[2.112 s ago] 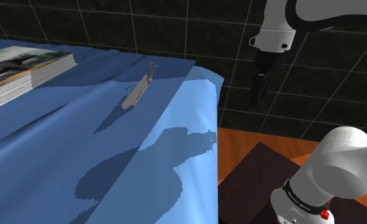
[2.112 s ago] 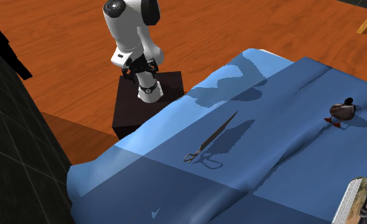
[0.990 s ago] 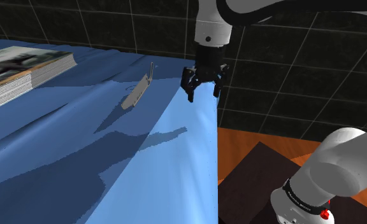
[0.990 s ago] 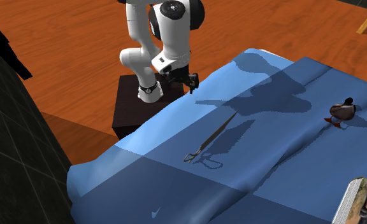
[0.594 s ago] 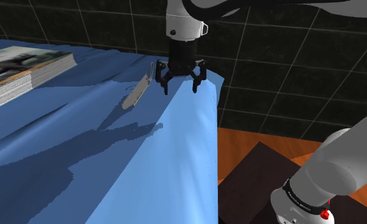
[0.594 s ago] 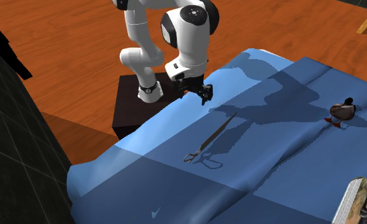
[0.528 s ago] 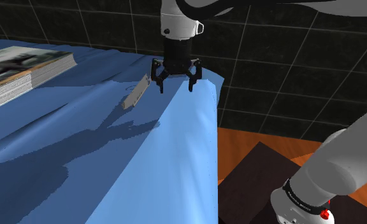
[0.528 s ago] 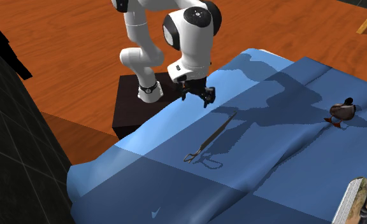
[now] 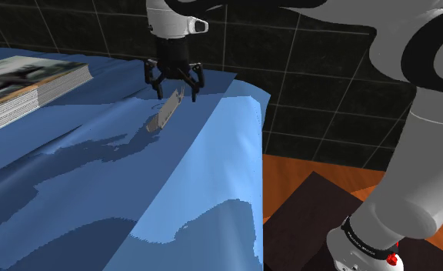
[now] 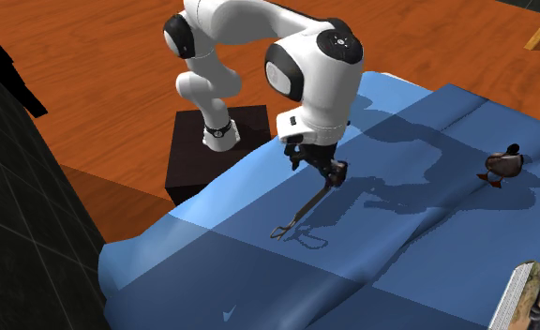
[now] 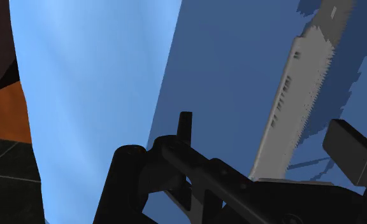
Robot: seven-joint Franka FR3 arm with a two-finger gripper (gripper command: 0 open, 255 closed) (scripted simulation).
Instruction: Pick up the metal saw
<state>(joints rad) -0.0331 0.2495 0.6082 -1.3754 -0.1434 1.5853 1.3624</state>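
From the shoulder view's left I see a book stack (image 9: 20,85) on the blue cloth (image 9: 97,200), then my gripper (image 9: 172,86), fingers spread wide and clasping nothing, poised just above the grey saw (image 9: 164,114), which lies on the cloth near its edge.
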